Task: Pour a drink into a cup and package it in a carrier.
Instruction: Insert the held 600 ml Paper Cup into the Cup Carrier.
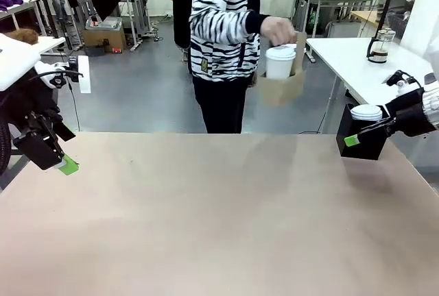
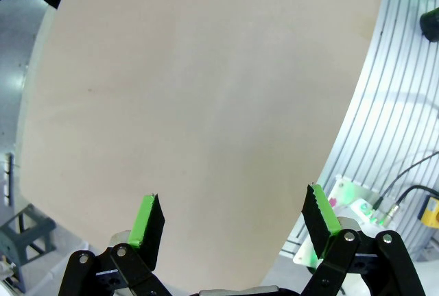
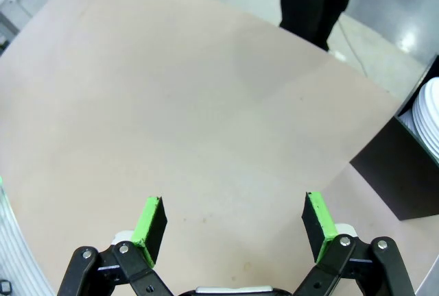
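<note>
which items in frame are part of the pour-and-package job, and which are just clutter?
Job items:
- carrier, held by the person's hand beyond the far edge
- white lidded cup sitting in it
- carafe of dark drink on the white side table

Also part of the job:
- black box at the table's right edge
- white lids stacked in it

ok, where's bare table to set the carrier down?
Almost the whole table is bare, from the left pincer at the left edge across the middle. The only crowded spot is the far right corner: the black box with white lids, and the open right pincer beside it. The person's hand holds the carrier beyond the far edge.
</note>
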`<state>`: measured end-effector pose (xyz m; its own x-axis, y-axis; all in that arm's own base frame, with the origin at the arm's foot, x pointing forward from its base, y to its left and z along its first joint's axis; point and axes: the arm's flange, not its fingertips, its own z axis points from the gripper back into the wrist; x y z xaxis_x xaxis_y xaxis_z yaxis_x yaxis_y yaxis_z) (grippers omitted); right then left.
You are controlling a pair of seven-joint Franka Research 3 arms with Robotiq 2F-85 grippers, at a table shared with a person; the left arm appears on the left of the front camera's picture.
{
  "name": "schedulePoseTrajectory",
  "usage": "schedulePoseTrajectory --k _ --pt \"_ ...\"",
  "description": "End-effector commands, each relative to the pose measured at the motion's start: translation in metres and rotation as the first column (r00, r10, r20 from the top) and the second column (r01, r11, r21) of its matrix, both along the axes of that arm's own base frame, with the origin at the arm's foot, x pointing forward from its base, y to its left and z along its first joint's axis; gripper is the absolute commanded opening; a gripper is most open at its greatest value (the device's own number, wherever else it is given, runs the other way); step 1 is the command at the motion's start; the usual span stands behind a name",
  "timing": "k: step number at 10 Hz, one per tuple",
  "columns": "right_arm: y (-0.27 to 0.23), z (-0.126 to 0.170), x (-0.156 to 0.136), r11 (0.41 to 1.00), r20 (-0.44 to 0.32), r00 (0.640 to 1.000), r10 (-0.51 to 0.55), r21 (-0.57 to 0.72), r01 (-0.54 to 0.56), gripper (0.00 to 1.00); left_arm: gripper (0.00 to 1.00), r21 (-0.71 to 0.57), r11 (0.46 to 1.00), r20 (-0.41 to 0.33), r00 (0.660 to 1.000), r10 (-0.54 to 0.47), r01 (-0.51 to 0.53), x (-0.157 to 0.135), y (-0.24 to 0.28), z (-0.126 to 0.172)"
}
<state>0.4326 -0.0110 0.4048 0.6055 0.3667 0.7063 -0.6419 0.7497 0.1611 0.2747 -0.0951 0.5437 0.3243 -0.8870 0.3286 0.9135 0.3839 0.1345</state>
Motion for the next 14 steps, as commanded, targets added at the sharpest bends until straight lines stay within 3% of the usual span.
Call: schedulePoseTrajectory --k 1,14 --pt "-0.0014 0.0011 0.0039 1.0 0.007 1.0 0.019 -0.001 -0.019 1.0 1.0 0.005 1.0 -0.002 1.0 -0.006 0.006 -0.0001 0.001 -0.001" --pt "-0.0014 0.0011 0.0039 1.0 0.007 1.0 0.019 -0.001 -0.019 1.0 1.0 0.005 1.0 -0.002 1.0 -0.006 0.006 -0.0001 0.001 -0.001"
